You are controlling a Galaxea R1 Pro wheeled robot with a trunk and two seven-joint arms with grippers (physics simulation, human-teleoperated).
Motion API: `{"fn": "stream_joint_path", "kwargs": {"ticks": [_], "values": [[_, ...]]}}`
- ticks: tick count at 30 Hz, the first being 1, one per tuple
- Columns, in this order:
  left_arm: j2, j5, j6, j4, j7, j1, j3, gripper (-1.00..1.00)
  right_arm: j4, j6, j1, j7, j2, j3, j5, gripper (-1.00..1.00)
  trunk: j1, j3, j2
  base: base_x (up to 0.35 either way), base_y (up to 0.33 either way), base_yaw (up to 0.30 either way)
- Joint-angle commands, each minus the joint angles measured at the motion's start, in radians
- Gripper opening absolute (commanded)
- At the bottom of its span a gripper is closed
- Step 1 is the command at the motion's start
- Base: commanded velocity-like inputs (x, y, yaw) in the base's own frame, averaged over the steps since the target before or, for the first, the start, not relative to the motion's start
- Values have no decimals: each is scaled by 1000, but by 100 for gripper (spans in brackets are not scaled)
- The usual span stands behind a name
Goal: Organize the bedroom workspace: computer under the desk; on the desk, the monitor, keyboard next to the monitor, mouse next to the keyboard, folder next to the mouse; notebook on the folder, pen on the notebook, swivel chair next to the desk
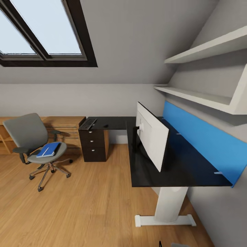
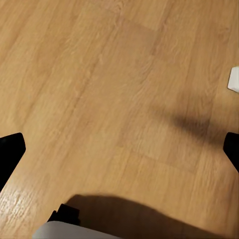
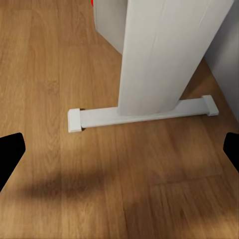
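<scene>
- The left gripper (image 2: 119, 149) has its 2 fingertips (image 2: 10, 149) at the far edges of the left wrist view, spread wide with nothing but bare wood floor (image 2: 99, 74) between them; it hangs low and idle, likely because the robot is travelling rather than reaching.
- The right gripper (image 3: 119, 149) is likewise spread wide and empty, its fingertips (image 3: 10, 152) pointing down at the floor, with the desk's white leg (image 3: 159, 55) and its flat foot bar (image 3: 144, 114) just beyond them.
- The desk (image 1: 154, 171) stands ahead of both grippers, well out of reach of the fingers for now.
- The monitor (image 1: 152, 139) already stands on the black top, its white back turned to the head camera.
- The keyboard (image 1: 88, 124) lies on the far wing of the desk above the dark drawers (image 1: 94, 144), and a small dark mouse (image 1: 105, 126) lies just beside it; both are well apart from the monitor, so I judge they need bringing closer.
- The swivel chair (image 1: 34, 144) sits out on the floor, apart from the desk, with the blue folder (image 1: 49, 150) flat on its seat and a thin white pen (image 1: 45, 151) on top; the notebook I cannot make out.
- The computer I cannot tell.
</scene>
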Motion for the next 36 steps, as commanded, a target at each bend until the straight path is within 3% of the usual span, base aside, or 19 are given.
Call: {"fn": "stream_joint_path", "kwargs": {"ticks": [1, 26, 36], "values": [[0, 11, -3, 1, -7, -1, -1, 100, 2, -4, -1, -3, 0, -3, 3, 100, -4, 2, 6, 0, 0, 0], [-1, 18, -3, 1, -6, -1, 5, 100, 1, -4, -1, -4, -2, -5, -1, 100, -100, 80, 181, 0, 0, 0], [3, 70, -5, 1, -2, -1, 35, 100, 1, -5, -1, -4, 0, -4, -1, 100, -138, 112, 251, 0, 0, 0]]}}
